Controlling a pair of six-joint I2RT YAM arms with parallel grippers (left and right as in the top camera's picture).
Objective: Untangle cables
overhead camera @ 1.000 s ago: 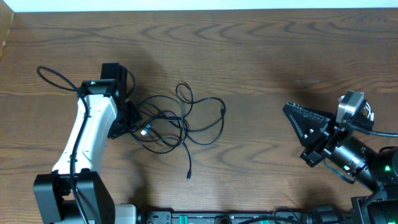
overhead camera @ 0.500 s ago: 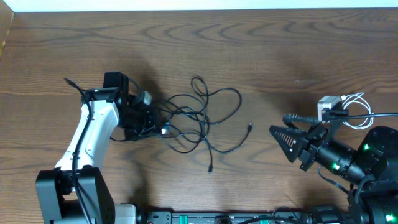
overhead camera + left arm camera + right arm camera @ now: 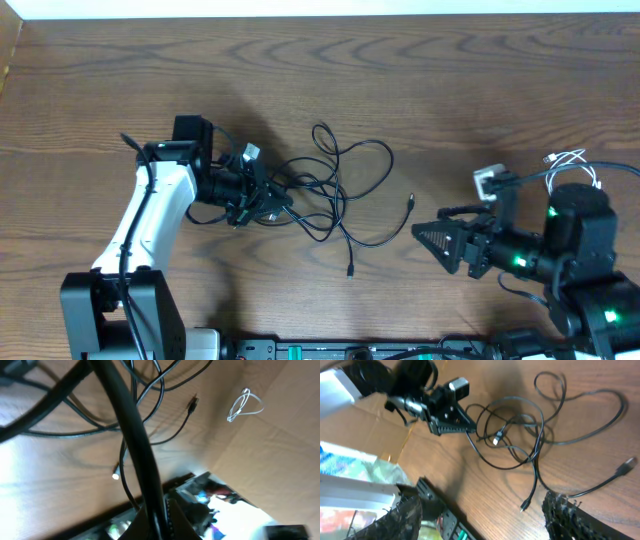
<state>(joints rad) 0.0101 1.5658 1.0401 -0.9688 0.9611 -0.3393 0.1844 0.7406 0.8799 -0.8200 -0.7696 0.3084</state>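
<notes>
A tangle of thin black cables [image 3: 325, 190] lies mid-table, also in the right wrist view [image 3: 517, 435]. My left gripper [image 3: 262, 200] is at the tangle's left side, shut on a black cable [image 3: 135, 435] that runs between its fingers [image 3: 172, 522]. Two loose plug ends [image 3: 350, 271] [image 3: 411, 201] trail toward the right. My right gripper [image 3: 432, 240] hovers open to the right of the tangle, pointing at it, with nothing between its fingers [image 3: 565, 512]. A white cable [image 3: 566, 160] lies at far right.
A small white-grey camera sits on the right arm. The left arm's white link [image 3: 150, 215] crosses the table's left side. A black rail [image 3: 330, 350] runs along the front edge. Bare wood fills the far half of the table.
My left gripper has dragged the black tangle to the right and lifted part of it. The right gripper has swung left and toward the front edge, now facing the tangle.
</notes>
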